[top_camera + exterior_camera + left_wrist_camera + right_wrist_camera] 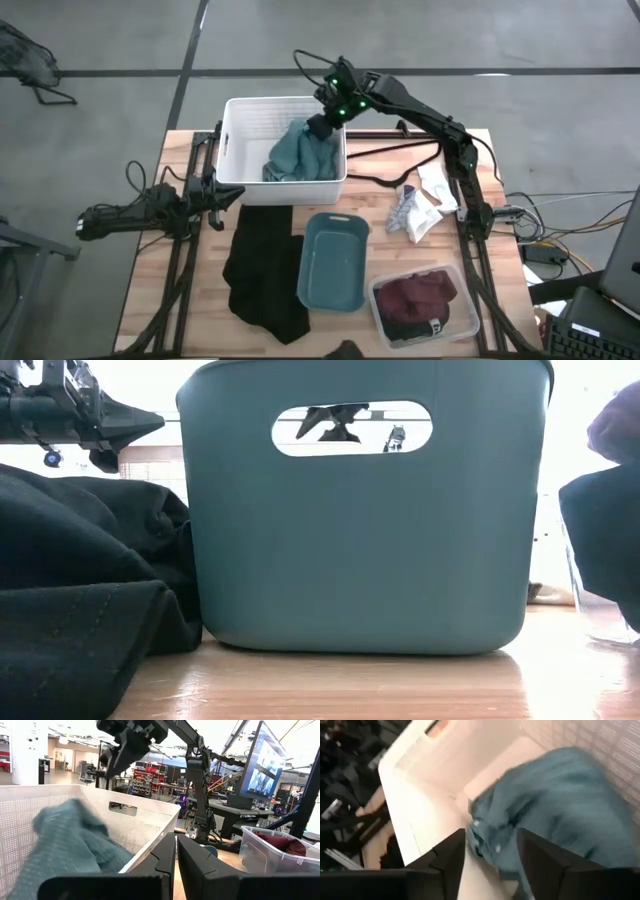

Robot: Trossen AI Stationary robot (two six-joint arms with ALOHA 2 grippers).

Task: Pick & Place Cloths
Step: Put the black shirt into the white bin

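Observation:
A teal cloth [300, 155] lies heaped in the white perforated bin [235, 105], toward its right wall; it also shows in the left wrist view [65, 835] and the right wrist view [560, 805]. My right gripper [322, 125] hangs open above the cloth, slanting down, its fingers apart and bare [492, 860]. My left gripper [228, 196] waits shut beside the bin's near left corner, pointing level [176, 855]. A large black cloth [265, 265] lies spread on the table. A maroon cloth [420, 295] sits in a clear bin. A small white cloth [420, 205] lies at the right.
An empty teal bin [305, 270] stands at the middle near side, filling the low view [360, 540]. The clear bin [470, 320] stands at the near right. A thin black wire hanger [390, 165] lies right of the white bin. Bare wood shows at the near left.

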